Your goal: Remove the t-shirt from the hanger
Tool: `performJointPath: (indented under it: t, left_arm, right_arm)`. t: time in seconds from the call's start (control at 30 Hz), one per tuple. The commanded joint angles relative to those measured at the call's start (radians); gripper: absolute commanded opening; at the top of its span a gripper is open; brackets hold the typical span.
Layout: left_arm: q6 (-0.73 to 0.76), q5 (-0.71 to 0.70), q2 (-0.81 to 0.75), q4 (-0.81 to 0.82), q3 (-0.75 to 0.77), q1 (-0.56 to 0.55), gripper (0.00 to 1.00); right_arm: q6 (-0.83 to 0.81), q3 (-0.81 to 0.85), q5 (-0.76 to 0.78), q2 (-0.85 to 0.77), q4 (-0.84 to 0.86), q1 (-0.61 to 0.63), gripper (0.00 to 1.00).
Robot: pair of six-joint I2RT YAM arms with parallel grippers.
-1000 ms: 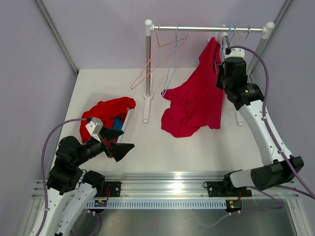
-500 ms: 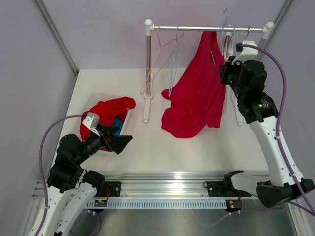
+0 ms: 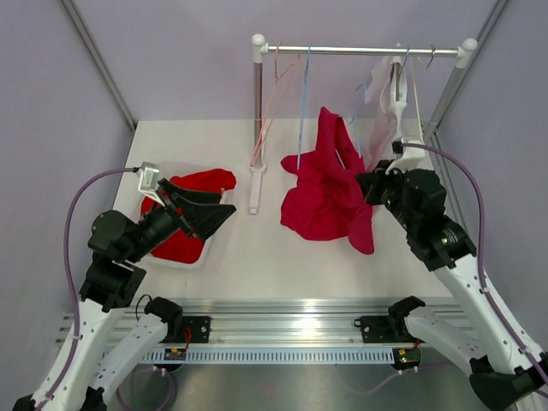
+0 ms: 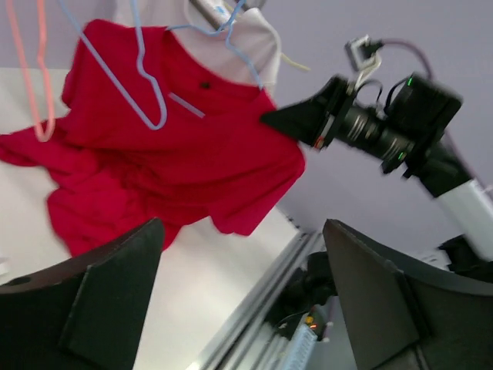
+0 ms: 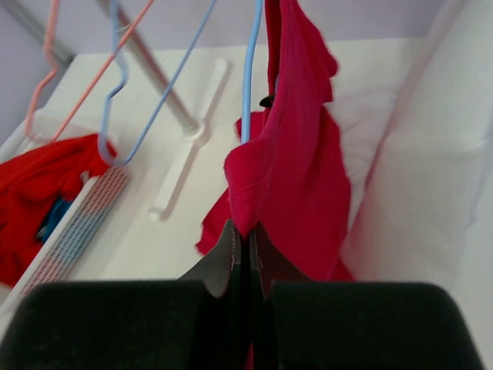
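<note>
The red t-shirt (image 3: 325, 193) is off the rail (image 3: 360, 50); its lower part lies bunched on the table and its upper part stands up. My right gripper (image 3: 364, 184) is shut on a fold of it, seen close in the right wrist view (image 5: 248, 231) with red cloth (image 5: 300, 177) above the tips. A thin blue hanger wire (image 5: 250, 69) runs down into the cloth; I cannot tell whether it is still in the neck. My left gripper (image 3: 210, 214) is open and empty over the bin. In its own view (image 4: 246, 308) it faces the shirt (image 4: 177, 162).
A clear bin (image 3: 154, 184) of red clothes sits at the left. A pink hanger (image 3: 270, 103) and a blue hanger (image 3: 301, 103) hang by the rack's left post (image 3: 258, 111). White garments (image 3: 390, 94) hang at the rail's right end, close to my right arm.
My right gripper has come back from the rail with the shirt, whose top dropped off the rail. My left gripper has lifted and moved back over the bin.
</note>
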Motion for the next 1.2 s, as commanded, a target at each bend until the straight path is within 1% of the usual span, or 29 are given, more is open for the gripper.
performJointPath:
  t: [0.0,0.03,0.07,0.1,0.13,0.17,0.2,0.27,0.3,0.37,0.4,0.43,0.47,0.5,0.53,0.6,0.67,0.73,0.77,0.87,1.03,1.07,1.1,1.17]
  left_arm:
    - [-0.116,0.033,0.055,0.189,0.056,-0.08,0.84]
    - [-0.127,0.014,0.074,0.216,0.068,-0.115,0.81]
    - [-0.122,-0.012,0.118,0.218,0.105,-0.155,0.74]
    - [-0.104,-0.088,0.14,0.218,0.122,-0.244,0.71]
    - [-0.092,-0.129,0.166,0.217,0.139,-0.295,0.7]
    - [-0.072,-0.165,0.227,0.215,0.185,-0.344,0.7]
    - [-0.055,-0.238,0.262,0.214,0.211,-0.443,0.69]
    - [-0.02,-0.303,0.338,0.214,0.265,-0.528,0.68]
    - [-0.01,-0.353,0.412,0.212,0.321,-0.591,0.66]
    - [0.014,-0.401,0.485,0.2,0.378,-0.634,0.62]
    - [0.039,-0.455,0.55,0.197,0.435,-0.665,0.58]
    - [0.052,-0.481,0.585,0.194,0.459,-0.676,0.56]
    - [0.068,-0.524,0.615,0.157,0.484,-0.685,0.55]
    - [0.085,-0.602,0.675,0.143,0.525,-0.699,0.52]
    - [0.085,-0.64,0.7,0.128,0.541,-0.703,0.51]
    - [0.097,-0.726,0.744,0.112,0.564,-0.712,0.51]
    - [0.097,-0.772,0.809,0.112,0.599,-0.713,0.52]
    - [0.112,-0.782,0.883,0.114,0.639,-0.713,0.56]
    - [0.116,-0.779,0.91,0.108,0.685,-0.714,0.6]
    - [0.122,-0.768,1.0,0.091,0.772,-0.713,0.63]
    - [0.119,-0.713,1.088,0.103,0.863,-0.711,0.63]
    - [0.114,-0.707,1.099,0.099,0.872,-0.709,0.61]
    - [0.102,-0.705,1.108,0.1,0.874,-0.711,0.49]
    - [0.093,-0.705,1.1,0.12,0.859,-0.709,0.36]
  right_arm:
    - [0.092,-0.062,0.048,-0.131,0.067,0.116,0.0]
    - [0.103,-0.103,0.068,-0.146,0.061,0.174,0.0]
    - [0.109,-0.12,0.092,-0.177,0.056,0.2,0.0]
    - [0.126,-0.151,0.123,-0.195,0.049,0.223,0.0]
    - [0.137,-0.162,0.133,-0.211,0.047,0.243,0.0]
    - [0.147,-0.171,0.137,-0.229,0.046,0.277,0.0]
    - [0.163,-0.177,0.139,-0.255,0.037,0.291,0.0]
    - [0.171,-0.174,0.146,-0.27,0.021,0.32,0.0]
    - [0.171,-0.173,0.165,-0.289,0.004,0.351,0.0]
    - [0.169,-0.17,0.172,-0.313,-0.006,0.372,0.0]
    - [0.172,-0.165,0.16,-0.323,-0.016,0.385,0.0]
    - [0.172,-0.165,0.153,-0.329,-0.017,0.388,0.0]
    - [0.172,-0.163,0.148,-0.339,-0.02,0.394,0.0]
    - [0.168,-0.153,0.146,-0.356,-0.035,0.395,0.0]
    - [0.163,-0.145,0.145,-0.364,-0.046,0.397,0.0]
    - [0.152,-0.124,0.137,-0.385,-0.066,0.397,0.0]
    - [0.149,-0.113,0.12,-0.395,-0.071,0.397,0.0]
    - [0.149,-0.104,0.082,-0.393,-0.068,0.397,0.0]
    - [0.148,-0.101,0.071,-0.395,-0.068,0.397,0.0]
    - [0.135,-0.097,0.061,-0.408,-0.074,0.397,0.0]
    - [0.132,-0.076,0.033,-0.424,-0.1,0.399,0.0]
    - [0.134,-0.077,0.031,-0.435,-0.102,0.399,0.0]
    - [0.134,-0.079,0.027,-0.442,-0.103,0.397,0.0]
    - [0.137,-0.081,0.028,-0.456,-0.106,0.397,0.0]
